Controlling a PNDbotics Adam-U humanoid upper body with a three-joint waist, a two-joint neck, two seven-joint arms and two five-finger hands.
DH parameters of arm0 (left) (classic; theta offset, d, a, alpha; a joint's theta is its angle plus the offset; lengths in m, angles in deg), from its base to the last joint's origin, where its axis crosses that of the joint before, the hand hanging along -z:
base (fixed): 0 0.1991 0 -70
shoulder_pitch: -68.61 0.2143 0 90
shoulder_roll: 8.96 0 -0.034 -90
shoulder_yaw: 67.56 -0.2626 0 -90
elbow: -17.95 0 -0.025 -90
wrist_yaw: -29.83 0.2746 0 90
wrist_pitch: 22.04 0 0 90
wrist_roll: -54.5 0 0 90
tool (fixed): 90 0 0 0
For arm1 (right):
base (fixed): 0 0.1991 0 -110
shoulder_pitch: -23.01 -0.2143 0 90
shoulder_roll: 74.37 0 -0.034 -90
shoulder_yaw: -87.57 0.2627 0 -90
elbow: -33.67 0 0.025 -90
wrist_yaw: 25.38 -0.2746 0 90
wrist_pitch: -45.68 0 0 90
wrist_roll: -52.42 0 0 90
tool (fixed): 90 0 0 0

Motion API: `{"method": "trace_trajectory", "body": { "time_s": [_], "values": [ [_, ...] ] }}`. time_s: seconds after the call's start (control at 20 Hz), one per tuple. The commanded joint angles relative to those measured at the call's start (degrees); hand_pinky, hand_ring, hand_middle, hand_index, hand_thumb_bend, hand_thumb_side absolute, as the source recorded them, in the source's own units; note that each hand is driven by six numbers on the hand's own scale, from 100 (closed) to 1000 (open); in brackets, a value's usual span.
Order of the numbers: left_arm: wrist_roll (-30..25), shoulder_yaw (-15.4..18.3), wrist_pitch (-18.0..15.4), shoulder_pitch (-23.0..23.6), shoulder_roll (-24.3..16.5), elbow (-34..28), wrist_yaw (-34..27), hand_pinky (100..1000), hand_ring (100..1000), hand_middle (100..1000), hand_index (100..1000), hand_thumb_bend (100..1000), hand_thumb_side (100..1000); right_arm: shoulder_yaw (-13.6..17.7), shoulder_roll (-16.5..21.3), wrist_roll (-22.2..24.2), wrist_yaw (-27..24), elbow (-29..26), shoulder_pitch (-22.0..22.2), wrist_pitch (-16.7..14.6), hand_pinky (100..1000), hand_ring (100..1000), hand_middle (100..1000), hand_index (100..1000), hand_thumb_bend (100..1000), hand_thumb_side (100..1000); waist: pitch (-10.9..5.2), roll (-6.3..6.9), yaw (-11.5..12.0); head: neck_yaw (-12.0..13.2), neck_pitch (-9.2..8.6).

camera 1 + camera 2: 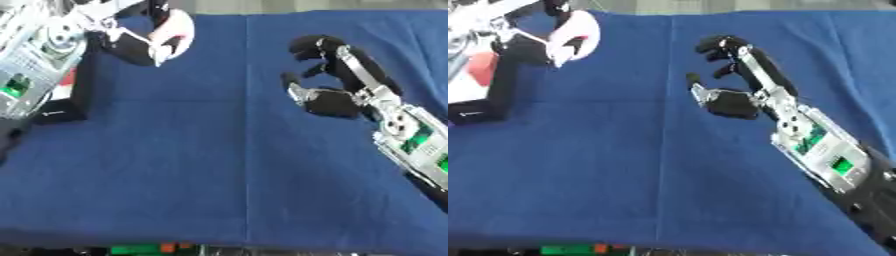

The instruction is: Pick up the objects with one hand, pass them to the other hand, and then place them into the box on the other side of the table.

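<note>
Left eye view: blue cloth [175, 165]; right hand [337, 75] curled, empty; left hand [140, 42] holds white object [175, 30].

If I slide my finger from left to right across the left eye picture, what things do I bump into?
Left arm → black box → left hand holding a white thing → bare blue cloth → right hand, holding nothing → right arm.

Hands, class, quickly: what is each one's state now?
Left hand: shut on a white round object.
Right hand: holds nothing, fingers curled, over the blue cloth.
</note>
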Motion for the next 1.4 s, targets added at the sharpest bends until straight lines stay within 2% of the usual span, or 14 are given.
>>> {"method": "trace_trajectory", "body": {
  "time_s": [0.05, 0.6, 0.95, 1.2, 1.4],
  "values": [
    [1.0, 2.5, 0.6, -0.3, -2.9, 0.5, -0.7, 731, 625, 494, 405, 100, 100, 1.0, 1.8, 0.0, 0.6, -1.6, -0.2, 0.7, 676, 808, 837, 762, 261, 174, -1.38, -0.14, 0.1, 0.8, 0.32],
    [4.2, 7.7, 2.4, 3.3, -9.8, 2.7, -1.2, 730, 627, 498, 392, 100, 100, 1.4, 2.1, -0.5, 0.8, -2.2, 0.4, 0.9, 676, 802, 828, 763, 259, 176, -1.17, -0.35, 0.1, 3.1, -0.13],
    [6.8, 11.5, 4.2, 5.9, -13.4, 6.8, -0.6, 732, 627, 499, 393, 100, 100, 1.7, 2.0, -1.1, 0.8, -2.4, 0.6, 0.5, 676, 801, 828, 761, 254, 175, -1.0, -0.77, 0.0, 5.1, -0.99],
    [9.7, 14.0, 4.9, 7.1, -13.7, 11.2, 0.2, 735, 628, 501, 396, 100, 100, 2.1, 2.1, -1.5, 0.7, -2.4, 0.7, 0.0, 676, 800, 827, 761, 250, 177, -0.9, -1.08, 0.0, 5.9, -1.52],
    [12.1, 14.8, 4.4, 7.5, -13.0, 15.3, 1.6, 734, 629, 506, 398, 100, 100, 2.2, 2.0, -1.7, 0.5, -2.4, 0.7, -0.1, 676, 799, 827, 760, 249, 178, -0.79, -1.27, -0.1, 6.3, -1.88]
  ]
}}
